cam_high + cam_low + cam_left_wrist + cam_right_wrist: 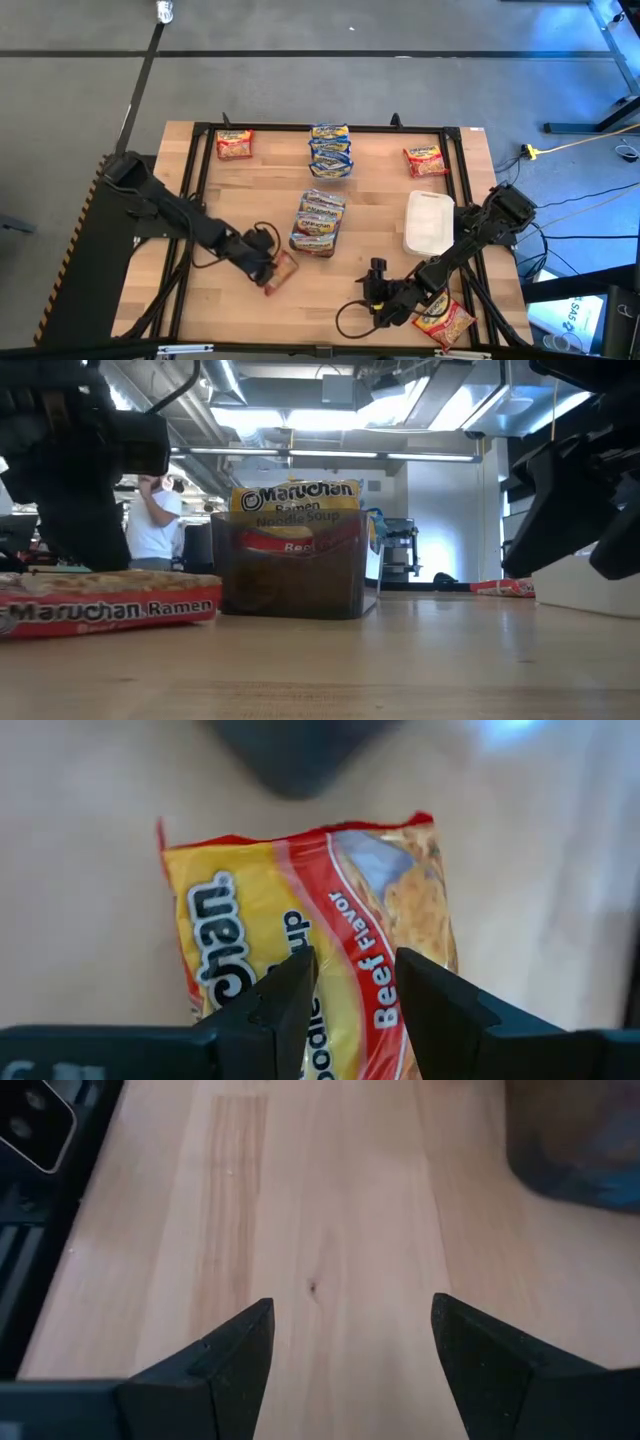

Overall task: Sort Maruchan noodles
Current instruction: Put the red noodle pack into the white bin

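From above, the left gripper (268,268) sits over a beef ramen packet (281,271) on the near-left part of the counter (340,300). This arm is the nearer one; the right gripper (377,292) waits well apart from it, over bare wood. Other packets lie scattered: one at the far left (234,144), a blue-labelled stack (330,150) at the far middle, a packed dark basket (317,222) in the centre, one at the far right (425,160), and one under the right arm (444,320). A clear tub (429,222) sits beside that arm.

At counter height, the beef packet (105,600) lies flat, with a dark arm mass above it; contact between them is hidden.

The left wrist camera settles the key relation: the packet (310,940) lies directly beneath and ahead of the jaws, its long axis running away from them, and the parted fingers (285,990) hold only a strip of its short width. They stand partly open, apparently pinching it, though the packet's near end is cut off behind them.

The right wrist camera shows its jaws wide open over bare wood (340,1230), holding nothing, with the basket blurred at the edge.
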